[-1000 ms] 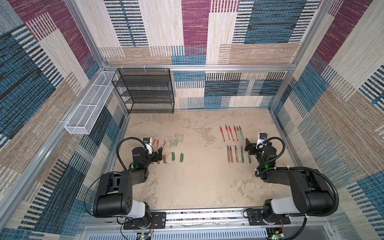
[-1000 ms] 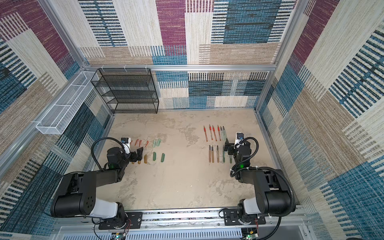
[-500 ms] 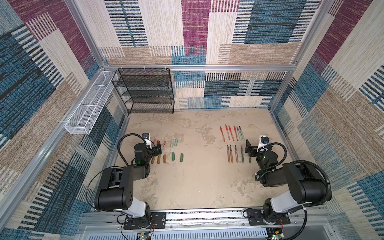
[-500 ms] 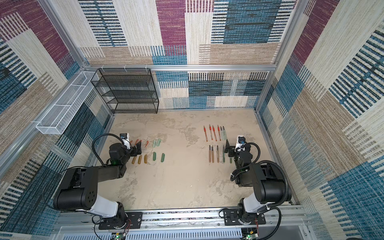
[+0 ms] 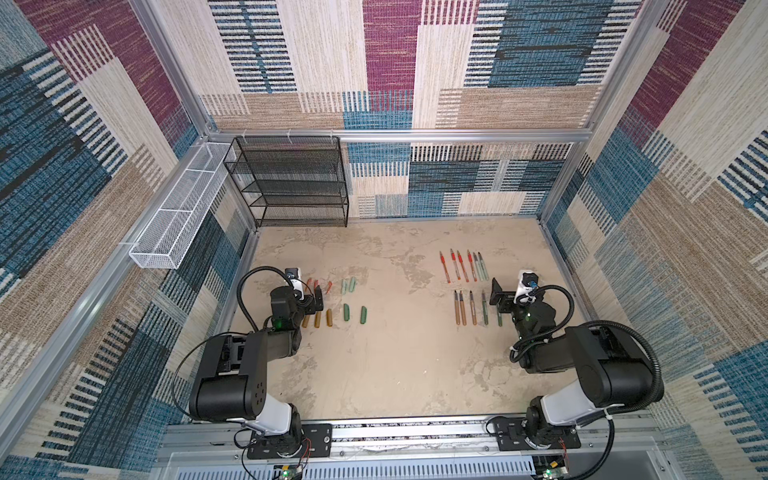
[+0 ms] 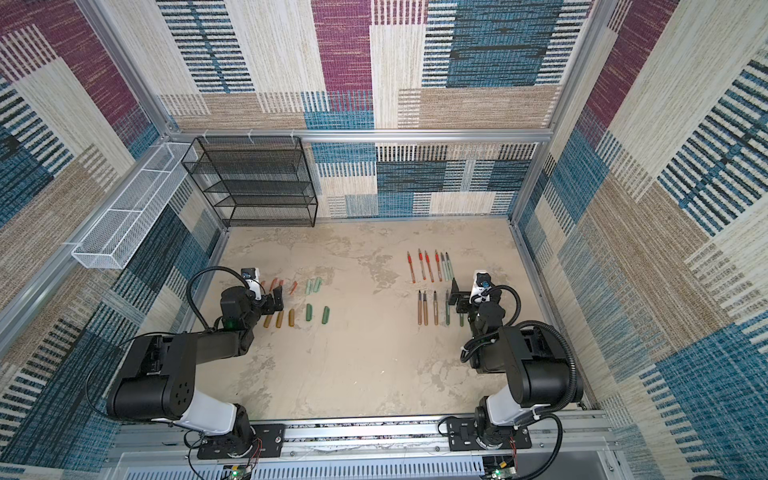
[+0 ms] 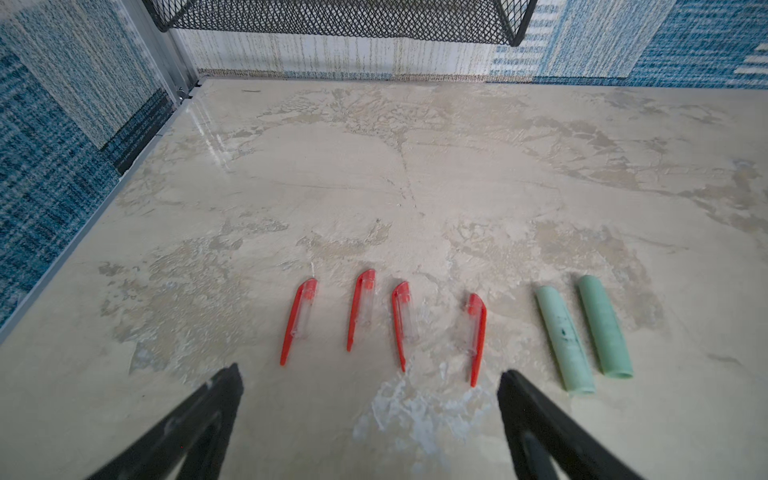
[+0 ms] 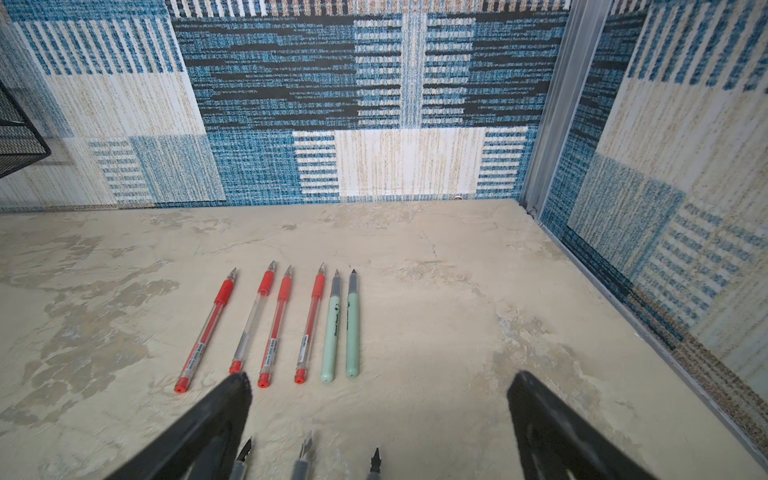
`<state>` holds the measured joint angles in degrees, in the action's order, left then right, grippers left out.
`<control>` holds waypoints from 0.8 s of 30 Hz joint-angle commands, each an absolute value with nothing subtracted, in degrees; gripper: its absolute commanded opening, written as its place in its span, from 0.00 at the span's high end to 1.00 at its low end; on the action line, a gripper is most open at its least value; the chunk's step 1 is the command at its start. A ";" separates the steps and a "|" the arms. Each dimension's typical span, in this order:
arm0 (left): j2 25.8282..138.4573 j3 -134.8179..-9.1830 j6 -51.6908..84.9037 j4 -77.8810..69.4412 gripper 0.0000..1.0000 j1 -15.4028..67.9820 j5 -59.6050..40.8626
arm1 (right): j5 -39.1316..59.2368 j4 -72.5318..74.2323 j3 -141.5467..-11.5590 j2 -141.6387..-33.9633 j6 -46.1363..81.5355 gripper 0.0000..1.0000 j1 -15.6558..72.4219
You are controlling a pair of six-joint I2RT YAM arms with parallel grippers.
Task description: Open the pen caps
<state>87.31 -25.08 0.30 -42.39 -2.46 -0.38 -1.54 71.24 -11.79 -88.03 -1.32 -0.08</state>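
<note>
Here, in both top views, the bronze-gold caps (image 5: 318,319) and the dark green caps (image 5: 346,312) are forming the nearer row at the left-middle of the frame. Each is lying flat on the surface (image 5: 399,353) with its long axis running up the frame. Just above that row's left end the left tool (image 5: 313,302) is hanging with its jaws spread apart and nothing between them.

Beyond it the red caps (image 7: 360,309) and the pale mint caps (image 7: 563,338) are making the farther row. The left wrist view is showing them more sharply than the top views. The four red caps have clear bodies, with clip tips pointing back toward the tool and rounded ends toward the black mesh shelf (image 7: 340,16). The two mint tubes are lying side by side, their long axes running the same way. That wrist view is not taking in the nearer row.

At the right-middle of the frame the right tool (image 5: 498,299) is also standing wide apart and empty, at the right end of the nearer pens (image 5: 473,308). The right wrist view is catching only three tips of that row. Farther off, four red pens (image 8: 307,328) and two mint pens (image 8: 334,328) are lying whole, all tips pointing toward the back wall. Black script is running along one mint barrel and print along the red ones, both too small to read.
</note>
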 commanded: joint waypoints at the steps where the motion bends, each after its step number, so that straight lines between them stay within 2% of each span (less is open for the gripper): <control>1: 87.32 -25.44 1.06 -42.78 0.00 -2.46 0.00 | -1.05 74.18 -11.78 -87.98 -0.70 0.00 -0.09; 8: 86.98 -24.94 0.34 -43.32 0.01 -2.44 -1.34 | -1.05 74.14 -11.77 -87.98 -0.67 0.00 -0.09; 14: 85.34 -14.59 -3.83 -60.67 0.01 -2.41 -12.14 | -1.05 74.17 -11.76 -87.93 -0.75 0.00 -0.09; 22: 87.57 -27.16 -0.40 -39.79 0.01 -2.33 -2.99 | -1.05 74.17 -11.78 -87.97 -0.70 0.00 -0.09; 24: 87.57 -25.51 -0.74 -43.06 0.01 -2.12 -3.42 | -1.06 74.10 -11.74 -87.96 -0.68 0.00 -0.09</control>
<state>87.22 -25.63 -1.41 -46.04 -2.33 -5.67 -1.54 71.29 -11.79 -88.03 -1.32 -0.08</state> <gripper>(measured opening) 0.989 0.997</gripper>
